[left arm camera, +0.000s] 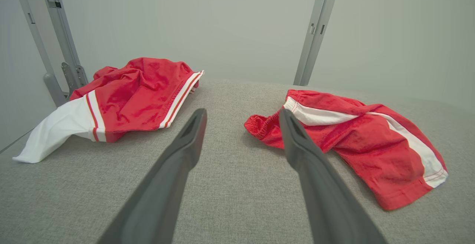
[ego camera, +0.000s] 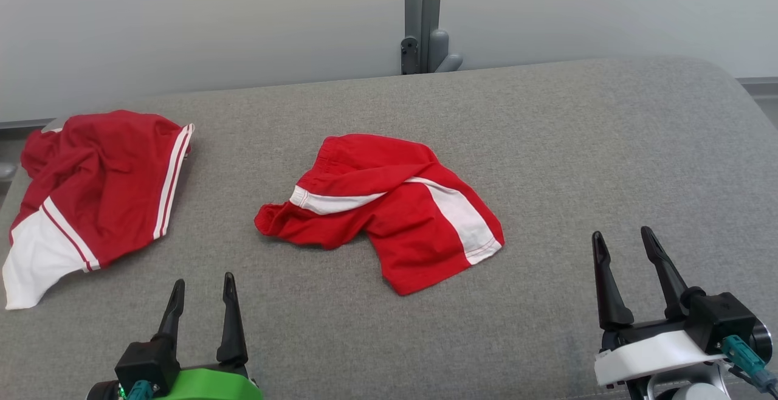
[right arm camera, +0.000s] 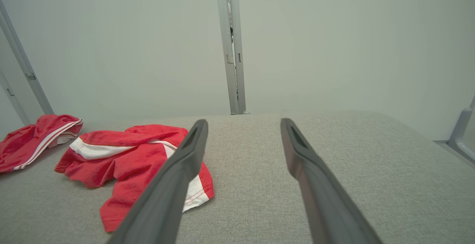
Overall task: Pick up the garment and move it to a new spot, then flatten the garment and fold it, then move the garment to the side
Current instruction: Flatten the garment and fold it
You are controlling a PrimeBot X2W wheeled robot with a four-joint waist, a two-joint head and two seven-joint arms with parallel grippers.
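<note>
Garment crumpled at table centre, off edges; left gripper, right gripper gape empty.

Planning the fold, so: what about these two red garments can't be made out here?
Middle shorts: underside and inner layers hidden by own folds, head view.
Middle shorts: striped hem covered by a finger of the right gripper, right wrist view.
Left garment: cut off by left edge, right wrist view.

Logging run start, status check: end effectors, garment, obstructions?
Open, empty: left end effector, right end effector. Crumpled, untouched: centre red shorts on grey surface. Off to the left, apart: second red garment.
</note>
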